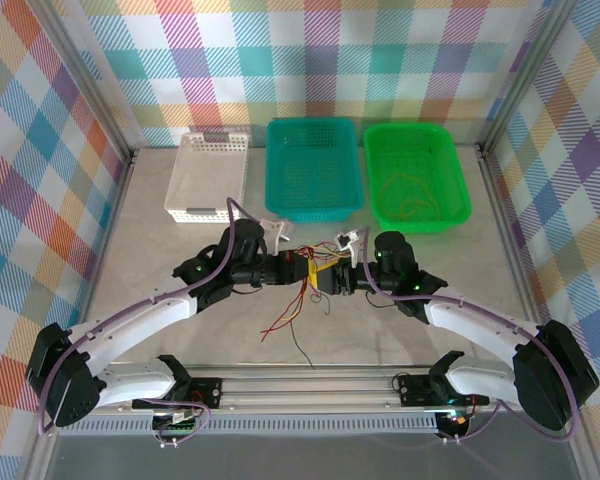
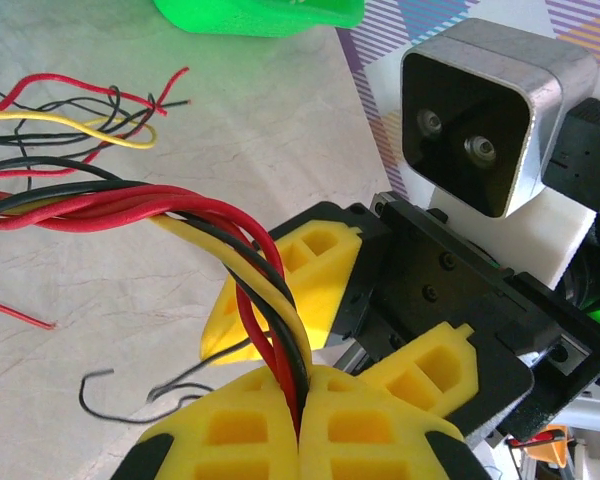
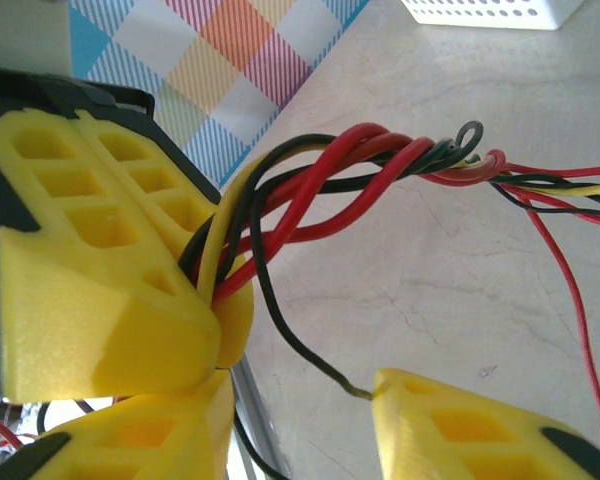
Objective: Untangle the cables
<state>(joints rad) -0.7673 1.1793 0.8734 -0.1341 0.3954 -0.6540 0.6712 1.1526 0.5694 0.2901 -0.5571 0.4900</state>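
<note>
Left gripper (image 2: pixel 300 410) is clamped on the twisted cables (image 2: pixel 130 210), which trail from it over the table (image 2: pixel 240 130), and right gripper (image 3: pixel 300 400), just beside it, has its jaws apart, so a straight pull could tighten the twist or let them slip out.

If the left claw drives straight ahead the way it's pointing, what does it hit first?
Most likely the right claw: its open yellow fingers sit close ahead in the left wrist view, just past the cables that the left claw is shut on. The exact gap is hard to judge.
</note>
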